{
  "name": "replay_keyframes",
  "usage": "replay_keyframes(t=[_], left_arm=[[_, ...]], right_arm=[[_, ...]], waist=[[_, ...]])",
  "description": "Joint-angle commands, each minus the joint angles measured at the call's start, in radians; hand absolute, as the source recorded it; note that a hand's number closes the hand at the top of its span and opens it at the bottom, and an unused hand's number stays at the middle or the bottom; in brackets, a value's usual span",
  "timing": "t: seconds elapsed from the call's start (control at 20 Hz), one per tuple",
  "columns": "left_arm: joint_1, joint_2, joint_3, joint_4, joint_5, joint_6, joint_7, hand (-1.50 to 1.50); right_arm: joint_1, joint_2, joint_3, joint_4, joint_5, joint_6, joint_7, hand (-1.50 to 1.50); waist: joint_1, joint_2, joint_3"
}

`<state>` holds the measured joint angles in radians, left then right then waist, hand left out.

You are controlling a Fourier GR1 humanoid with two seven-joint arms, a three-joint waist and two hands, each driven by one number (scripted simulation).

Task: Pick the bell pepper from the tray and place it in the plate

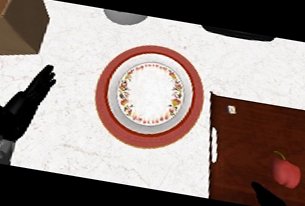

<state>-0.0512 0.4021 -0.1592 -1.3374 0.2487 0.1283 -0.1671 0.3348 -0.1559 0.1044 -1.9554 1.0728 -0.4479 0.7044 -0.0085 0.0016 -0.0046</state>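
Observation:
A red bell pepper (286, 172) with a green stem lies on the dark brown tray (254, 137) at the right. The plate (150, 94), white with a red rim and a flowered ring, sits at the counter's middle, empty. My right hand (274, 200) shows at the lower right edge, thumb out to the left and fingers rising along the view's right border, just below and beside the pepper without touching it. My left hand (21, 106) rests open at the lower left, fingers straight and pointing up.
A brown wooden box (4, 24) stands at the upper left. A grey round object (123, 17) and a dark object (238, 33) sit at the counter's far edge. White marble counter (78, 27) surrounds the plate.

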Motion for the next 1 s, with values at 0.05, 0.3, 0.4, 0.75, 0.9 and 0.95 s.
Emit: replay_keyframes(t=[0.05,0.3,0.4,0.75,0.9,0.95], left_arm=[[-0.026,0.011,0.025,0.005,0.012,-0.040,0.019,0.00],[0.041,-0.033,0.019,-0.030,-0.026,-0.012,-0.001,0.00],[-0.020,-0.002,0.047,-0.014,-0.030,-0.048,0.046,0.00],[-0.008,-0.046,0.064,0.024,-0.069,-0.048,-0.006,0.00],[0.048,-0.040,0.085,-0.012,-0.080,-0.073,-0.021,0.00],[-0.006,-0.060,0.086,-0.020,-0.079,-0.079,0.050,0.00]], right_arm=[[-0.032,0.059,0.056,-0.130,0.121,0.251,0.243,-1.50],[-0.081,0.019,-0.029,-0.149,0.036,0.420,0.310,-1.50],[-0.088,0.048,-0.007,-0.117,0.070,0.417,0.324,-1.50],[-0.120,0.018,-0.111,-0.060,-0.020,0.533,0.307,-1.50],[-0.149,0.014,-0.140,-0.030,-0.035,0.548,0.296,-1.50],[-0.172,0.062,-0.086,-0.012,0.021,0.527,0.334,-1.50]], waist=[[0.009,-0.001,0.003],[0.010,-0.002,0.004],[0.008,-0.002,0.004],[0.007,-0.002,0.005],[0.010,-0.002,0.005],[0.009,-0.002,0.005]])
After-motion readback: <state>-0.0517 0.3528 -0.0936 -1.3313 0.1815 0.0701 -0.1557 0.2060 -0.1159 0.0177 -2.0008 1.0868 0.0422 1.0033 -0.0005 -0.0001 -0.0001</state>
